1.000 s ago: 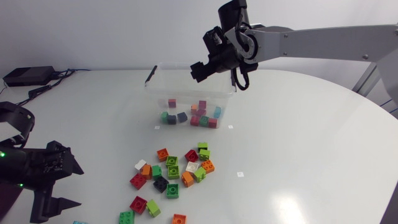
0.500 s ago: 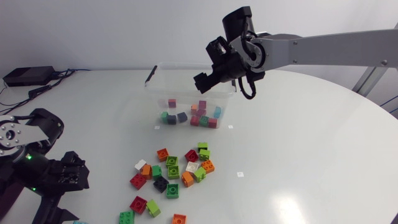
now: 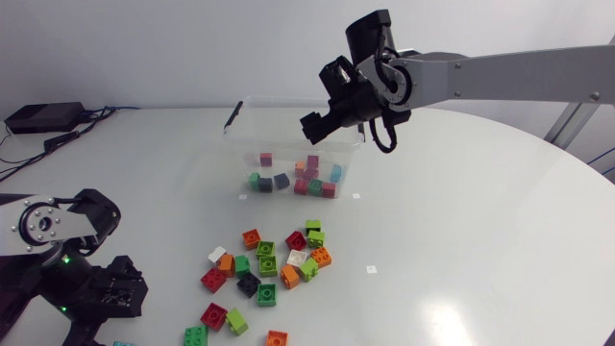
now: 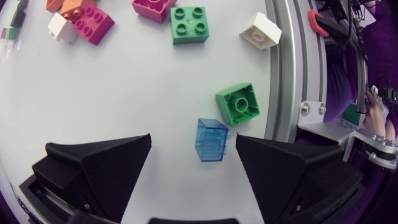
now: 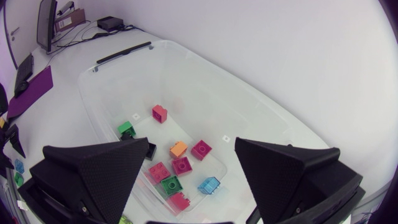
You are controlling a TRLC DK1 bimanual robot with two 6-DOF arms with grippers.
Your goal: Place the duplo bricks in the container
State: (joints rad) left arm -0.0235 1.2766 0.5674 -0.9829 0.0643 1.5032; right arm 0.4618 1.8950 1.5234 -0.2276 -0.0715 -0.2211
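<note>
Several loose duplo bricks (image 3: 269, 264) in red, green, orange, white and black lie at the table's front middle. The clear plastic container (image 3: 248, 123) stands behind them with several bricks (image 5: 180, 165) inside. My right gripper (image 3: 319, 111) hangs open over the container's right end, and in its wrist view the right gripper (image 5: 191, 149) holds nothing. My left gripper (image 4: 193, 146) is open low over the front left edge, with a translucent blue brick (image 4: 212, 139) between its fingers, untouched and nearer one finger. A green brick (image 4: 239, 103) lies just ahead of it.
The table's metal edge rail (image 4: 280, 62) runs close beside the blue and green bricks. Further ahead of the left gripper lie a green brick (image 4: 190, 25), a white one (image 4: 261, 30) and pink ones (image 4: 93, 25). A black handle (image 3: 233, 115) sits on the container's left rim.
My left arm has moved toward the table's front edge, lowering its gripper around the blue brick. My right gripper shifted slightly right over the container, then held still.
</note>
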